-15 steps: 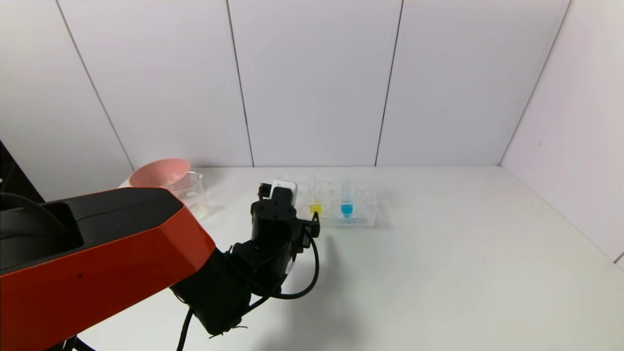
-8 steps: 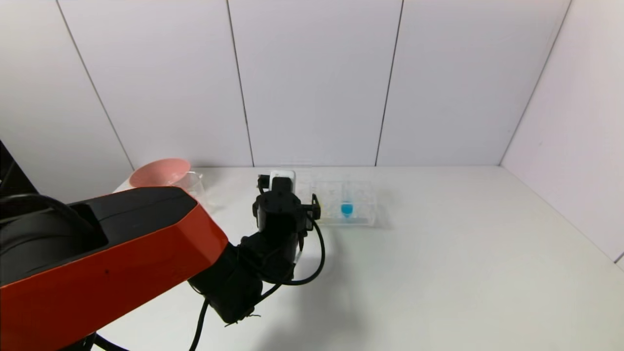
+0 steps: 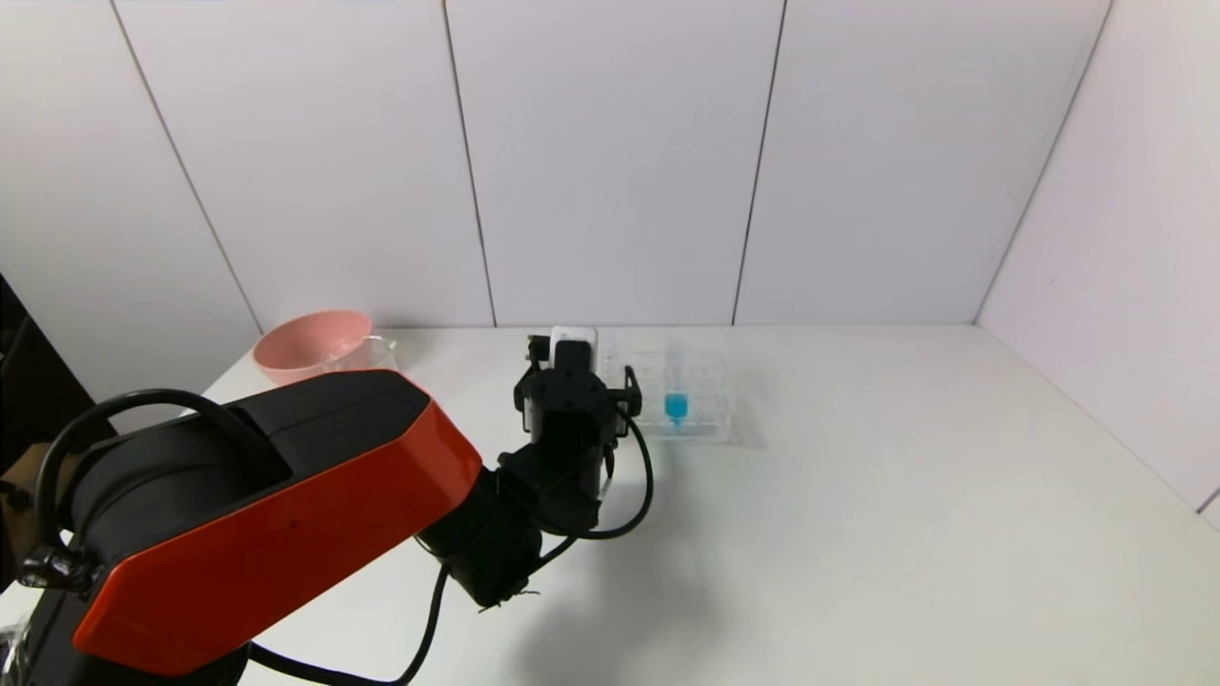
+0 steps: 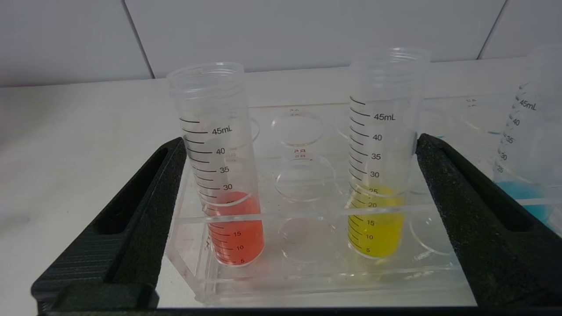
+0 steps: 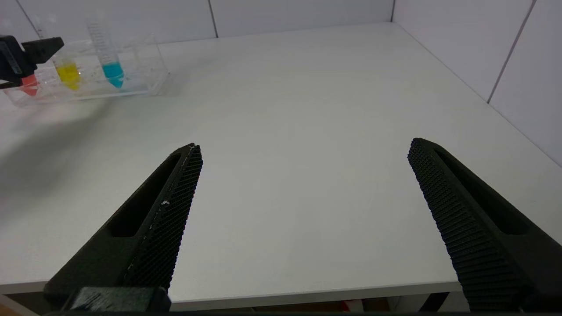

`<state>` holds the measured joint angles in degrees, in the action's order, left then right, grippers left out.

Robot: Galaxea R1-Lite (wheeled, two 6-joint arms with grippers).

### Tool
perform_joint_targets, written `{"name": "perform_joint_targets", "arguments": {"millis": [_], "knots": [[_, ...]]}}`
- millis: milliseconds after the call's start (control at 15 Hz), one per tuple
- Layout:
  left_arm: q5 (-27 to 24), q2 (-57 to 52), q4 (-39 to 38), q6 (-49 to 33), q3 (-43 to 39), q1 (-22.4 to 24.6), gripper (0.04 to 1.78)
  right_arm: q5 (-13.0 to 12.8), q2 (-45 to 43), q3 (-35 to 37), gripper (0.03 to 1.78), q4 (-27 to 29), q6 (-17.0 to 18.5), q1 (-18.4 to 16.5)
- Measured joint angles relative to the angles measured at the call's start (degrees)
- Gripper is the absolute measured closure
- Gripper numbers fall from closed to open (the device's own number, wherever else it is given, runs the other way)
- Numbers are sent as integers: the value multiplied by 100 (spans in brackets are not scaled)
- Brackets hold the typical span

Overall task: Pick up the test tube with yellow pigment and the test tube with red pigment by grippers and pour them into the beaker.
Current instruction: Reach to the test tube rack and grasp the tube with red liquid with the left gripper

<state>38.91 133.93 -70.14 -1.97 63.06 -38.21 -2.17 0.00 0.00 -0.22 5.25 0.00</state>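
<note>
Rack [image 4: 307,281], clear, on white desk [image 3: 858,534] near back wall: holds red tube [image 4: 224,175], yellow tube [image 4: 380,162] and blue tube [image 3: 676,395], all upright, an empty hole between red and yellow. Left tool [image 4: 298,188]: level with rack, jaws wide open, one outside red tube, other outside yellow tube, gripping nothing. Right tool [image 5: 303,197]: over bare desk at near edge, well apart from rack, jaws wide open, empty. Beaker [image 3: 367,354]: far left of desk, just beside pink bowl [image 3: 310,341], partly hidden by left arm.
</note>
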Motion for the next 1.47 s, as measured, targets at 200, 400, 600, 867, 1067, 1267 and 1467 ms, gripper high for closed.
{"name": "perform_joint_targets", "arguments": {"millis": [200,400,600,867,1067,1267,1467], "knots": [[-71,34,-116,13,-110,158,5,-2,0,0,10,-2,0,0],[-197,34,-141,2,-207,243,4,0,0,0,10,0,-2,0],[-369,28,-127,13,-199,293,4,-2,0,0,10,0,0,0],[-1020,-99,-99,7,-334,507,4,-2,0,0,10,-2,0,0],[-1358,-236,-102,2,-571,627,4,-2,0,0,10,-2,0,0],[-1273,-372,-37,11,-841,707,4,-2,0,0,10,-2,-2,0],[-1417,-590,-91,-39,-1125,751,4,-11,0,2,10,0,0,-2]]}}
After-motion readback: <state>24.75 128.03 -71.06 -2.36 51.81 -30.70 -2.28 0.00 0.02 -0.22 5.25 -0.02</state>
